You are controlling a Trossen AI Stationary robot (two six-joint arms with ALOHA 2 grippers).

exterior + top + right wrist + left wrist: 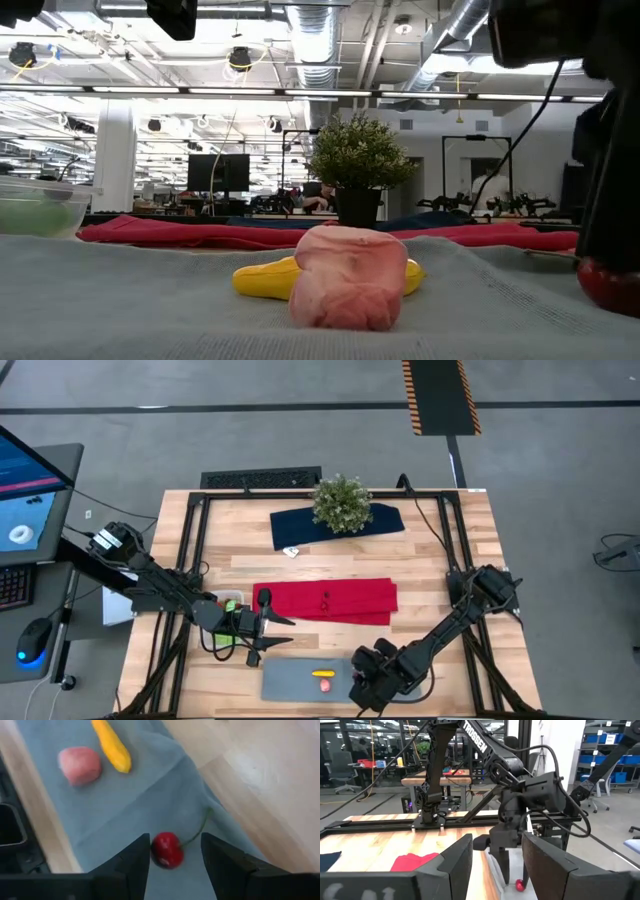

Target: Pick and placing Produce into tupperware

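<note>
A grey mat (290, 682) lies at the table's near edge. On it rest a yellow produce piece (112, 745), a pink one (80, 765) and a red cherry (167, 849) with a thin stem. My right gripper (176, 840) points steeply down over the mat's right end, open, one finger on each side of the cherry. My left gripper (272, 628) hovers level near the mat's left end, open, nothing between its fingers. The clear tupperware (35, 205), with something green inside, stands beside the left arm (232, 603). My right gripper comes at the cherry from above, slanting. One finger (135, 855) stands right against the cherry's side (156, 849), and I cannot tell whether it touches. The other finger stands clear of the cherry, which lies on the mat.
A red cloth (325, 600) lies across the table's middle. Behind it are a navy cloth (300, 525) and a bushy potted plant (342, 505). Black frame rails (190, 560) run along the table's left and right sides.
</note>
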